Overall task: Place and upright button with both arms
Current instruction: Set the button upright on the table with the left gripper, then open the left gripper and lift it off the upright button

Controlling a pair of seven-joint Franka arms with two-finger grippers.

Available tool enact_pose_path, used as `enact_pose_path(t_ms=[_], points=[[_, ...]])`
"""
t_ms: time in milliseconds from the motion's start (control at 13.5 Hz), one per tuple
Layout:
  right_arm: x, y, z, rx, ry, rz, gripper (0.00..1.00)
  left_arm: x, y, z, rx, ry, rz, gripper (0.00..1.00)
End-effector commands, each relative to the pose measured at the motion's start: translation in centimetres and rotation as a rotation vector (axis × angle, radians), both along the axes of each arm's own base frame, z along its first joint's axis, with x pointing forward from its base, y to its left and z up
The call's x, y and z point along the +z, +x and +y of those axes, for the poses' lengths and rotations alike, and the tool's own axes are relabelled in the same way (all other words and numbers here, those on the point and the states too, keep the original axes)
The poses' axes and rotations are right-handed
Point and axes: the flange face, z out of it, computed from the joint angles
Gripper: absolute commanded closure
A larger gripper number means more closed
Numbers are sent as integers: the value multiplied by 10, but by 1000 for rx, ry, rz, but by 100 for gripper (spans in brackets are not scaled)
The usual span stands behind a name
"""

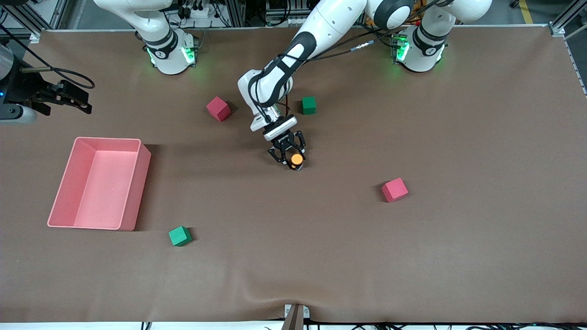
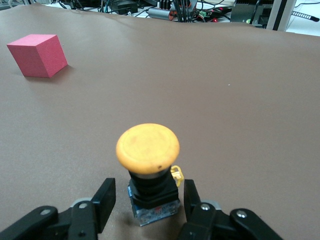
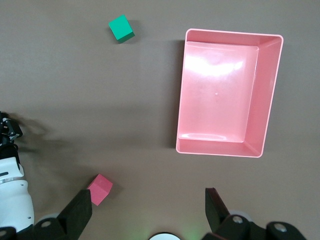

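The button (image 1: 297,159) stands upright on the brown table near its middle, orange cap up and black body on a blue base (image 2: 148,150). My left gripper (image 1: 291,158) is down at the table around it and open. One finger (image 2: 104,197) stands on each side of the body, with a narrow gap on both sides and no contact. My right gripper (image 1: 73,100) waits in the air over the right arm's end of the table. It is open wide (image 3: 147,200) and holds nothing.
A pink bin (image 1: 137,192) lies toward the right arm's end (image 3: 230,34). Red cubes (image 1: 218,108) (image 1: 395,189) and green cubes (image 1: 309,105) (image 1: 179,236) are scattered about. A red cube (image 2: 38,55) shows in the left wrist view.
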Motion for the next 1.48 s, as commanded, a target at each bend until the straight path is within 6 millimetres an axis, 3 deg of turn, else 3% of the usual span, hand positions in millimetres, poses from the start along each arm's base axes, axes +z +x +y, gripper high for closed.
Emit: enact_pose_path(t_ms=[0,148,370,667,963,1037,1259,1407], points=[[2,-5,0,-3,-1,0,0,6,1,-5,-22,9,-21,32],[2,-5,1,0,-1,2,0,13,-3,-10,-28,0,-24,31],[2,-5,-1,-4,-1,3,0,34,-39,-30,-39,-27,37,30],[3,-6,-2,-4,-1,2,0,88,-69,-47,35,-124,187,29],[1,-6,-2,-6,-1,6,0,149,-59,-45,-13,-81,319,29],[2,-6,-1,-4,-1,2,0,168,-47,-40,-39,-69,352,28],[1,-5,-1,-4,-1,3,0,249,-6,-14,-84,-67,459,28],[1,-6,-2,-6,-1,8,0,290,27,11,-107,-88,526,28]])
